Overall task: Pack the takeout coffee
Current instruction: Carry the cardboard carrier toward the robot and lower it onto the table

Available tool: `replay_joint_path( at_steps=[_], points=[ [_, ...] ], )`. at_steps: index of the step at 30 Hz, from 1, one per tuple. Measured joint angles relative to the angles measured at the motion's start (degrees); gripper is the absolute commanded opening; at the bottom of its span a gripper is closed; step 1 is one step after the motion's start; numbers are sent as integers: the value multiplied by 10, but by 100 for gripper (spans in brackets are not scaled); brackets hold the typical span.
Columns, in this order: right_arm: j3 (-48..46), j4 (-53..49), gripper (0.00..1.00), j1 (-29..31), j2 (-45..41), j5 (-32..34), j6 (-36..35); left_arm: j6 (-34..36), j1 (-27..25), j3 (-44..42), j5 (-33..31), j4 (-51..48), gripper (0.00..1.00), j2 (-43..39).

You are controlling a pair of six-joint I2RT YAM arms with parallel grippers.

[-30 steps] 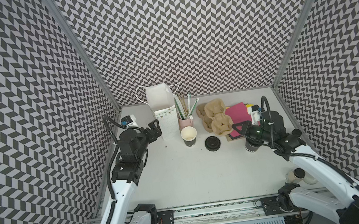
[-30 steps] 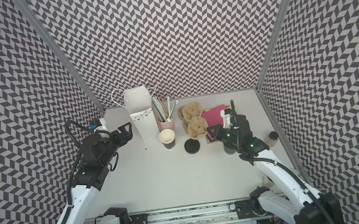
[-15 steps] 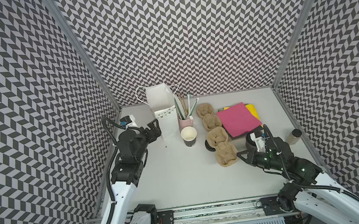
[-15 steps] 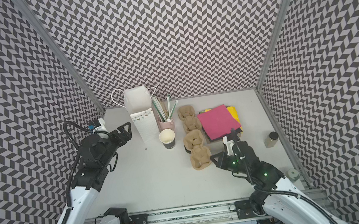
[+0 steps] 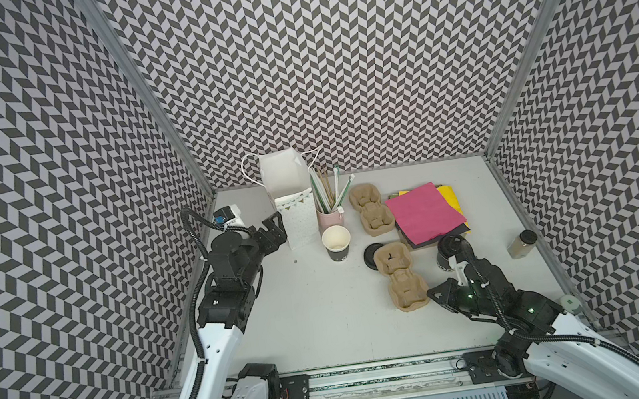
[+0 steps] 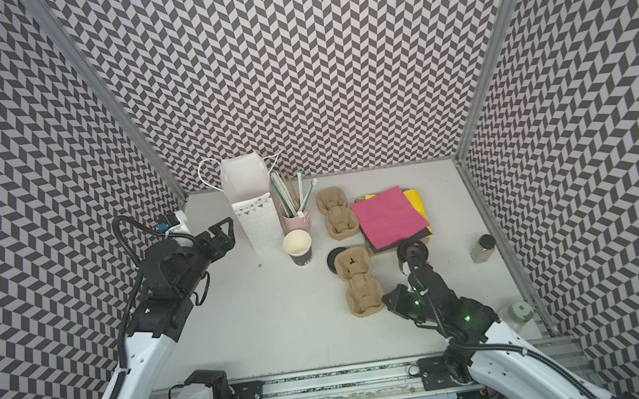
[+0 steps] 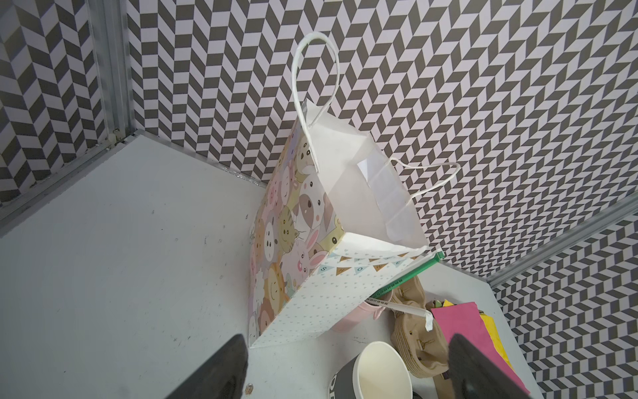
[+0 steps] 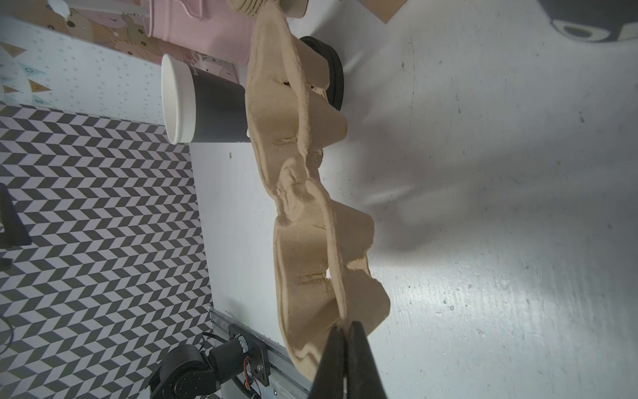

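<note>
The takeout coffee (image 5: 447, 251) (image 6: 409, 250), a dark cup with a black domed lid, stands upright in front of the napkins, partly hidden by my right wrist; only its base shows in the right wrist view (image 8: 587, 17). My right gripper (image 5: 430, 293) (image 6: 385, 298) (image 8: 345, 331) is shut on the near rim of a tan pulp cup carrier (image 5: 399, 278) (image 6: 358, 283) (image 8: 303, 193), left of the coffee. My left gripper (image 5: 277, 223) (image 6: 225, 227) (image 7: 348, 345) hangs open and empty beside the white paper bag (image 5: 288, 196) (image 6: 251, 201) (image 7: 345, 207).
A lidless dark cup (image 5: 336, 242) (image 7: 376, 373) stands in front of a pink mug of straws (image 5: 328, 218). A loose black lid (image 5: 370, 253) lies under the carrier's far end. More carriers (image 5: 372, 212), pink and yellow napkins (image 5: 424, 212) and a tan bottle (image 5: 521, 244) sit toward the right.
My right arm drew back from the carrier stack toward the front, pulling one carrier along in its shut jaws, then stayed nearly still. The left arm has not moved.
</note>
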Motion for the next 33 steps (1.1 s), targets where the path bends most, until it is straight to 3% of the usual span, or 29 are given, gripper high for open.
replay_joint_path(
  at_steps=[10,24,33],
  points=[
    [50,-49,0,2,-80,43,7,0,0,0,0,0,91,0],
    [12,-64,0,4,-108,-3,44,0,2,0,0,0,91,3],
    [-30,-32,0,65,-73,-5,75,0,4,0,0,0,91,5]
  ],
)
